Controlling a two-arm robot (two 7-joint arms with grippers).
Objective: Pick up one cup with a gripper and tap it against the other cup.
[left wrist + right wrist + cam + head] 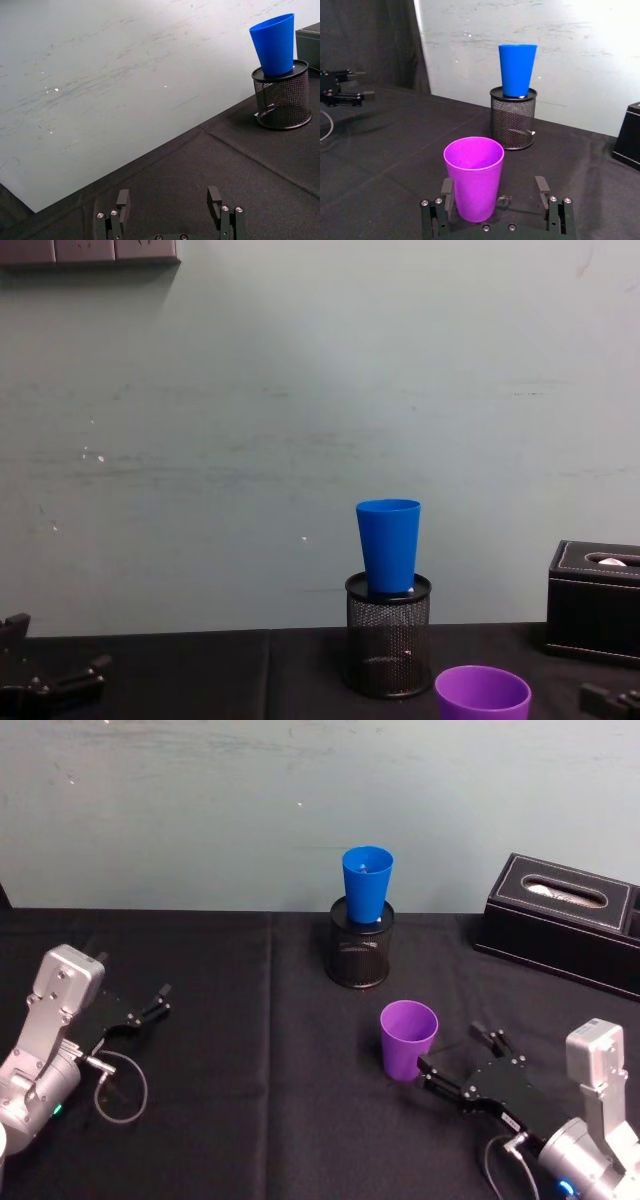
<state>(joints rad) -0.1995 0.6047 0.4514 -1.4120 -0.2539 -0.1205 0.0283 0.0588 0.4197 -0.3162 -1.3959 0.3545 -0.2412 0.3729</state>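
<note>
The purple cup (408, 1038) (474, 175) (482, 695) stands upright on the black cloth, right of centre. My right gripper (452, 1052) (495, 189) is open just to the right of it; the cup sits at the mouth of the jaws, close to one finger (447, 192), with a wide gap to the other finger (541, 187). I cannot tell if that finger touches it. Farther back, the blue cup (367, 883) (517, 70) (275, 42) (390, 545) stands upright on a black mesh holder (360, 955) (513, 120). My left gripper (160, 1000) (169, 199) rests open and empty at the far left.
A black tissue box (565, 920) (595, 610) sits at the back right. A loose cable (120, 1085) loops beside the left arm. A pale wall runs behind the table. Open black cloth (250, 1050) lies between the two arms.
</note>
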